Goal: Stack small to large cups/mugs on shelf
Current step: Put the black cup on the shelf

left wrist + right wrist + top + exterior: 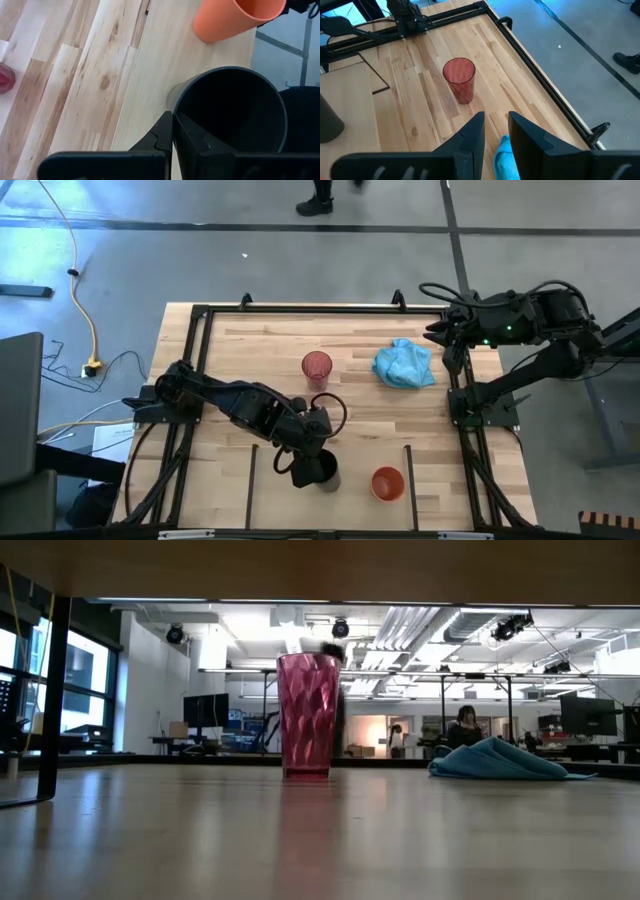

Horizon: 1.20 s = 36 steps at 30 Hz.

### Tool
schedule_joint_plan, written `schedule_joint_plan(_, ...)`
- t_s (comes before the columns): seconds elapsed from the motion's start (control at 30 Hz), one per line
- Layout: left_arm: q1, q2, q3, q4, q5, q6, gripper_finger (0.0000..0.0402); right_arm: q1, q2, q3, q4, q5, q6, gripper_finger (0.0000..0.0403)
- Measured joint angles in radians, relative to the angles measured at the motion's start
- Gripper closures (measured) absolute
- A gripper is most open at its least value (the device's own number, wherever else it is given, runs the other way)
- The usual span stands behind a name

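The black cup is at the near edge, on the light wood shelf strip between its two thin black bars. My left gripper is shut on this cup. The small orange cup stands upright just right of it, mouth up; it also shows in the left wrist view as the orange cup. The tall red-pink cup stands on its base mid-table, apart from both grippers. My right gripper is open, waiting over the table's far right corner above the blue cloth. My left gripper holds the black cup by its rim, on the side facing the table's left. One finger is inside the cup and the other finger outside, pinching the wall. The cup is upright, mouth up. Its base is hidden.
A crumpled light blue cloth lies right of the red-pink cup. A black frame rail runs round the table's far and side edges. Bare wood lies between the red-pink cup and the shelf strip. A person sits in the room behind.
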<state>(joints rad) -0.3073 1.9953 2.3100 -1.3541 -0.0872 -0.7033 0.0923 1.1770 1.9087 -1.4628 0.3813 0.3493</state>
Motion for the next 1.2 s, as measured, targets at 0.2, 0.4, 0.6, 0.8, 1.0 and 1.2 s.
schedule_joint_plan(0.2, 0.000, 0.000, 0.000, -0.001, 0.013, 0.000, 0.0402, 0.000, 0.000, 0.000, 0.000, -0.001, 0.009, 0.0325)
schedule_joint_plan(0.4, 0.000, 0.024, 0.000, 0.003, 0.035, 0.000, 0.0402, 0.000, 0.000, 0.000, -0.001, -0.008, 0.009, 0.0325)
schedule_joint_plan(0.6, 0.000, 0.031, 0.000, 0.012, 0.045, 0.000, 0.0402, 0.000, 0.000, 0.000, -0.009, -0.016, 0.009, 0.0325)
schedule_joint_plan(0.8, 0.000, 0.031, 0.000, 0.013, 0.045, -0.006, 0.0402, 0.000, 0.000, 0.000, -0.015, -0.016, 0.009, 0.0325)
schedule_joint_plan(1.0, 0.000, 0.030, 0.000, 0.025, 0.061, 0.004, 0.0397, 0.000, 0.000, 0.000, -0.015, -0.016, 0.009, 0.0325)
schedule_joint_plan(1.2, 0.000, 0.029, 0.000, 0.032, 0.068, 0.015, 0.0369, 0.000, 0.000, 0.000, -0.015, -0.016, 0.009, 0.0325)
